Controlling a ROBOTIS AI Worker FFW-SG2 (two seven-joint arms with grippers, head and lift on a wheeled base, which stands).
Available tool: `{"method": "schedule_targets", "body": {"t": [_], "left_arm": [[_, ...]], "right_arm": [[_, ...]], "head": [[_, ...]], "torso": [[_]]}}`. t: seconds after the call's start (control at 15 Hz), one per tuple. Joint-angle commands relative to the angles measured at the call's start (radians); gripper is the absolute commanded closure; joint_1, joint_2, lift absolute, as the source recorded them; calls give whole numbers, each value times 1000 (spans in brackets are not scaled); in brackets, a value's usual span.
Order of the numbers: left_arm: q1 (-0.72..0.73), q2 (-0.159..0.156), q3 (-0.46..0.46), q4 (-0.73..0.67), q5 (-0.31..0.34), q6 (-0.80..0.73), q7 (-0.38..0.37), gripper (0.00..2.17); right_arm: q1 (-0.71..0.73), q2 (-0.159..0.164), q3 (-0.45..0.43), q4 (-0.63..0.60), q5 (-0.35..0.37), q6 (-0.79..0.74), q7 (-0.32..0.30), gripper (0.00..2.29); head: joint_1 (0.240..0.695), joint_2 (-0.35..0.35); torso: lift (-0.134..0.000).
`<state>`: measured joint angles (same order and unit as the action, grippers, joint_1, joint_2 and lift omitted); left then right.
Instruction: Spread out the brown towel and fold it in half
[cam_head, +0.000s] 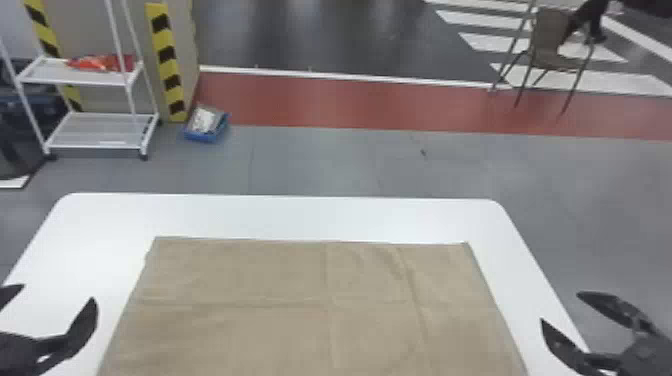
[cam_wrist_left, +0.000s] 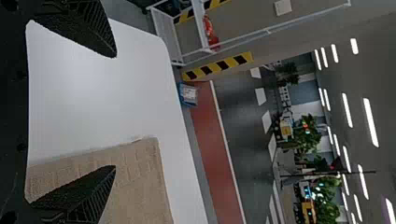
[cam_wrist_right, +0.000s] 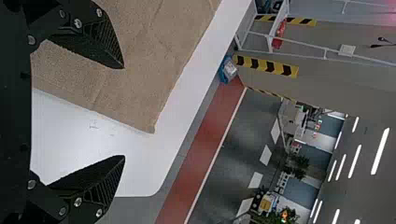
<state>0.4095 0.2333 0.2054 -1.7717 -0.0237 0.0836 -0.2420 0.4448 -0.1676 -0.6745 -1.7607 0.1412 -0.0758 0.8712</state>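
Brown towel (cam_head: 280, 300) out flat across the middle of the white bench (cam_head: 280, 215), far edge running roughly along the bench's far edge, bare white strip in between. Far corners nicely squared out, one towards the bench's far left corner, one towards its far right. A few creases (cam_head: 411, 280) across the cloth, nothing bunched, no fold anywhere in the visible part. So, spreading as good as done, and on to the fold in half, by all appearances. Left gripper (cam_head: 57, 292) over by the bench's left edge, beside the towel, fingers wide apart, nothing between them. Right gripper (cam_head: 560, 307) out at the bench's right edge, also open, also empty. Next up, presumably: both inward to a matching pair of corners, down to the cloth, a firm pinch on each, then a lift and a carry together to the opposite edge. Near pair or far pair, hard to call from here. Key on the way over: both sides level, cloth lightly taut; otherwise, quite likely, a skewed fold or a dragged-in wrinkle. Then corners onto corners, release, and a light smoothing if needed.
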Motion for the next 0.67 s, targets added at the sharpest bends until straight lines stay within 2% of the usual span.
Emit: {"method": "schedule_targets", "body": {"t": [0.0, 0.13, 0.27, 0.4, 0.47, 0.53, 0.6], "left_arm": [[23, 44, 2, 104, -59, -333, -14, 29], [49, 87, 16, 164, -64, -526, -60, 87], [60, 98, 34, 212, -62, -670, -117, 151], [65, 104, 40, 233, -62, -698, -131, 144], [63, 104, 40, 242, -62, -701, -131, 140], [61, 104, 35, 252, -62, -698, -134, 147], [54, 101, 28, 259, -55, -695, -143, 215]], "right_arm": [[-8, -12, 1, 18, 31, -51, 2, 242], [-9, -29, 1, 55, 60, -133, 14, 252], [-25, -52, 1, 102, 97, -183, 31, 252], [-46, -67, 1, 158, 132, -265, 31, 252], [-52, -67, -2, 170, 127, -253, 31, 252], [-58, -73, -2, 171, 121, -167, 31, 262], [-69, -84, -2, 188, 89, -103, 31, 495]], "head": [[695, -149], [695, -156], [695, -179], [695, -192], [695, -196], [695, -197], [695, -202]], "torso": [[0], [0], [0], [0], [0], [0], [0]]}}
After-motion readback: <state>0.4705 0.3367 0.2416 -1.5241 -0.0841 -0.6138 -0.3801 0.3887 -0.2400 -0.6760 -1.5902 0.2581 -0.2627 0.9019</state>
